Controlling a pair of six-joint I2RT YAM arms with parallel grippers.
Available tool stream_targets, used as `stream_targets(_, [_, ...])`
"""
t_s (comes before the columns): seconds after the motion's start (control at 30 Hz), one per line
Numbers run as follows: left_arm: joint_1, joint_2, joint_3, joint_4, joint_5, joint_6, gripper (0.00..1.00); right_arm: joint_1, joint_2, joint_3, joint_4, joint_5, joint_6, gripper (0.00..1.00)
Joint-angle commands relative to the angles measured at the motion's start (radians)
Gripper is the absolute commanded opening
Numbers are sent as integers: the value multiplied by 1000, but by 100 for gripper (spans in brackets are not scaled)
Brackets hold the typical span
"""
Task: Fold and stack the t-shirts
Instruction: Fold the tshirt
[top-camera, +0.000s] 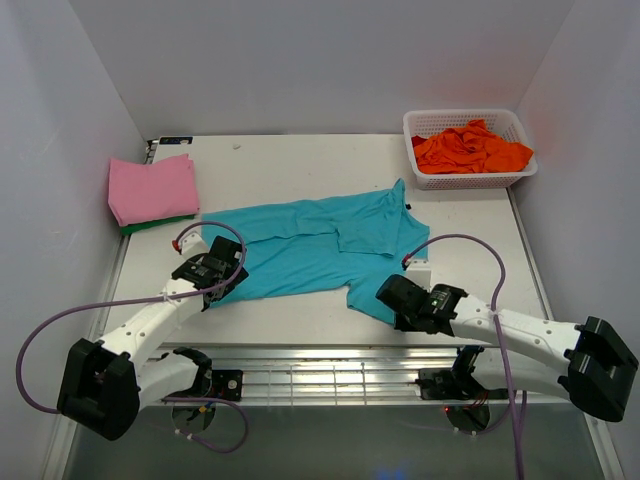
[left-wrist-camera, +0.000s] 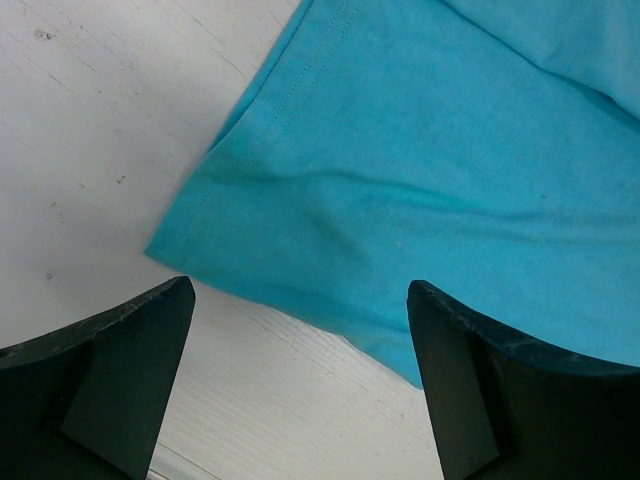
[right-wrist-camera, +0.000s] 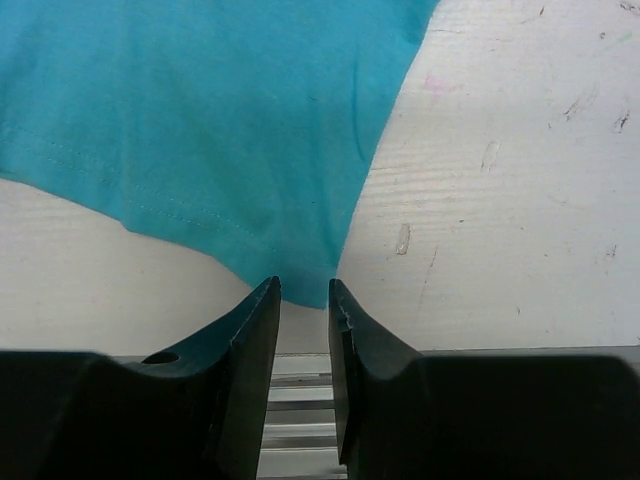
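Top external, teal t-shirt on table

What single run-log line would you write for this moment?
teal t-shirt: spread out | left gripper: open over its hem corner | right gripper: narrow at another corner, grip unclear

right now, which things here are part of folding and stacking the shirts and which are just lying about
Part of the job:
teal t-shirt, spread out
folded pink t-shirt
green t-shirt under it
orange t-shirts, heaped

Not part of it:
white basket holding the orange ones
table
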Motion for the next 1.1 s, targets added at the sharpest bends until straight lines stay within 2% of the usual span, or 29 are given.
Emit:
stream_targets(0.0, [7,-25,-14,19,7,10,98,7,43,25,-41,46,51,33])
stream_targets(0.37, [7,-85,-21,20,2,10,98,7,86,-22,22,27,63,37])
stream_targets(0.67, [7,-119,-16,16,-2,7,98,7,149,-76,113,-36,57,45])
stream_targets(0.77, [7,-134,-19,17,-8,7,98,7,167,-91,142,-47,54,37])
stream_targets(0.8, [7,-137,-22,16,-11,3,98,7,170,-87,136,-44,54,24])
stream_targets(0.9, [7,-153,-28,16,-25,-4,98,7,166,-62,94,-16,54,11])
stream_targets(0.93, [7,-157,-30,17,-31,-5,98,7,164,-54,81,-9,54,8])
stream_targets(1.07, [7,-141,-34,14,-47,-7,98,7,164,13,-10,42,45,8])
